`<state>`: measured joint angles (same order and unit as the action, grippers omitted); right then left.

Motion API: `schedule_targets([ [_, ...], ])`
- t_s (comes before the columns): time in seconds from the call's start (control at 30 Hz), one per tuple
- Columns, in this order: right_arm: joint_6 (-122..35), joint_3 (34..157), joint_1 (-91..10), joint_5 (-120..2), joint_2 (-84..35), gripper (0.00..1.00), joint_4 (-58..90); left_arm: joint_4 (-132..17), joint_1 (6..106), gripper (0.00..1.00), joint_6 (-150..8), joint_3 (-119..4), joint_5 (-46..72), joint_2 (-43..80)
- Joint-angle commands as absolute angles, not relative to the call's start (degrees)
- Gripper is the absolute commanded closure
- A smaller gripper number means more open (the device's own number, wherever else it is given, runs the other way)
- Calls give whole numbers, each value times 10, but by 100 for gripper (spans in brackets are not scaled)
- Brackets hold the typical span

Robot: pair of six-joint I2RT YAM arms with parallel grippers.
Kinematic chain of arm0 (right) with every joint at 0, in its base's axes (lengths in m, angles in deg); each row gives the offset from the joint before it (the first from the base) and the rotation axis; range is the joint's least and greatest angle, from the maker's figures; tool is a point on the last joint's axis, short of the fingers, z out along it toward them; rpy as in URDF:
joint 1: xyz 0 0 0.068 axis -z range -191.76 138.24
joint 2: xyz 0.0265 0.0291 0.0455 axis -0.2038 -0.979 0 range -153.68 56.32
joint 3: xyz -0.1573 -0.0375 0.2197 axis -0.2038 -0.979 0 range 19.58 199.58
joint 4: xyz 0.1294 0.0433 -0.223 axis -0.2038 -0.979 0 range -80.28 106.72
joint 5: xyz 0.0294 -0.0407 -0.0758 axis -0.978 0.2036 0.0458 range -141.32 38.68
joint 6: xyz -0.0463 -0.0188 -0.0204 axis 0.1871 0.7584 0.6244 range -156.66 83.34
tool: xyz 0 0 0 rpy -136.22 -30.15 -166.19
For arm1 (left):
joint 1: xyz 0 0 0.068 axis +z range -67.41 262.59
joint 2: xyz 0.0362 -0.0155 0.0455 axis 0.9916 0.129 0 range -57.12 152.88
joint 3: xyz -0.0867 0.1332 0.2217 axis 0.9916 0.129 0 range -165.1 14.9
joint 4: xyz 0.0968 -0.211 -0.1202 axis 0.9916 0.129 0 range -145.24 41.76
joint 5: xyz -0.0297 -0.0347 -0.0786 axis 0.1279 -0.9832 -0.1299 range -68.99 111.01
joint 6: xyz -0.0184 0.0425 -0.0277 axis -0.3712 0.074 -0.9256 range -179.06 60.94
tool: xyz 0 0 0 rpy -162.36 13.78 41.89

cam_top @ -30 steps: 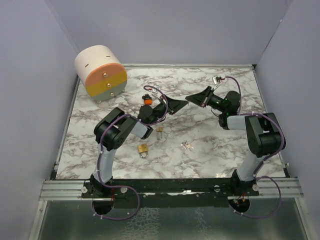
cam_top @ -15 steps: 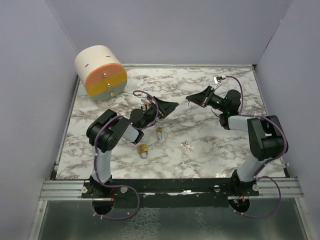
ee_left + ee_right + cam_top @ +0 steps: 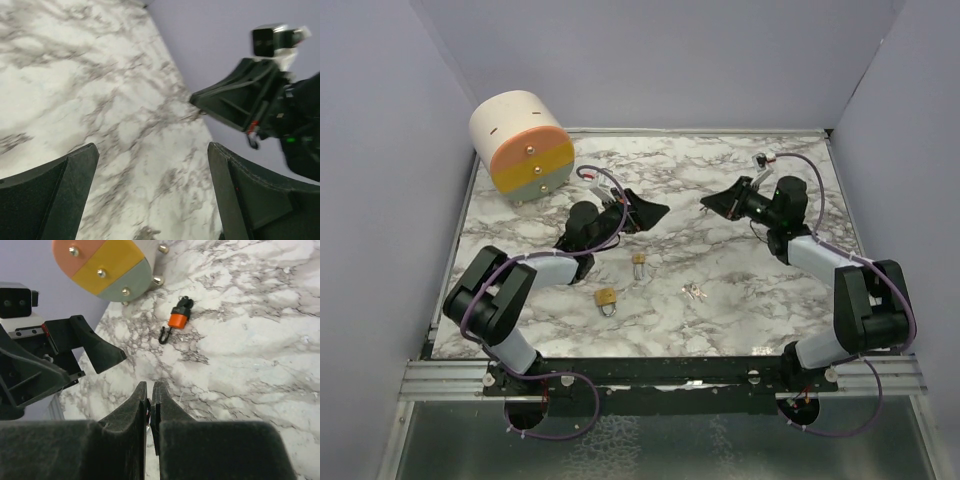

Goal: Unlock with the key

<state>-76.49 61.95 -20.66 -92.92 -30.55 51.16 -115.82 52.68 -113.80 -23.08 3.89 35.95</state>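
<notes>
Left gripper [image 3: 647, 212]: spread wide and empty, held above the marble table [image 3: 740, 290] with its tips turned toward the other arm.
Right gripper [image 3: 712, 203]: clenched. A thin sliver is seen between its pads in the wrist view, but it cannot be told whether this is a key.
Brass padlock [image 3: 606, 298]: laid flat on the table, below and well apart from both grippers.
Small padlock [image 3: 639, 262]: laid just beyond the brass padlock, nearer the left gripper.
Keys [image 3: 695, 291]: a small silvery piece, judged to be keys, left untouched to the right of the padlocks.
Risk, wrong lock: with two padlocks close together, the one that does not match could be picked.
Risk, slip: a flat padlock could be pushed across the smooth marble instead of being grasped.
Risk, collision: the two grippers face each other closely and could be knocked together.
Surroundings: a drawer drum [image 3: 520, 145] stands at the far left, and an orange hooked piece [image 3: 178, 317] lies near it.
Obstruction: nothing is seen lying over the padlocks.
</notes>
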Motion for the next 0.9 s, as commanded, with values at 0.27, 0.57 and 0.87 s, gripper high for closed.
schedule_targets([
  [0.27, -661, 593, -212, -877, -271, 99, 398, -589, 410, 16, -899, -350, 322, 324],
  [0.57, -659, 595, -213, -886, -275, 99, 394, -465, 350, 20, -944, -381, 448, 347],
  [0.87, -656, 587, -214, -882, -259, 99, 383, -480, 346, 20, -980, -373, 471, 382],
])
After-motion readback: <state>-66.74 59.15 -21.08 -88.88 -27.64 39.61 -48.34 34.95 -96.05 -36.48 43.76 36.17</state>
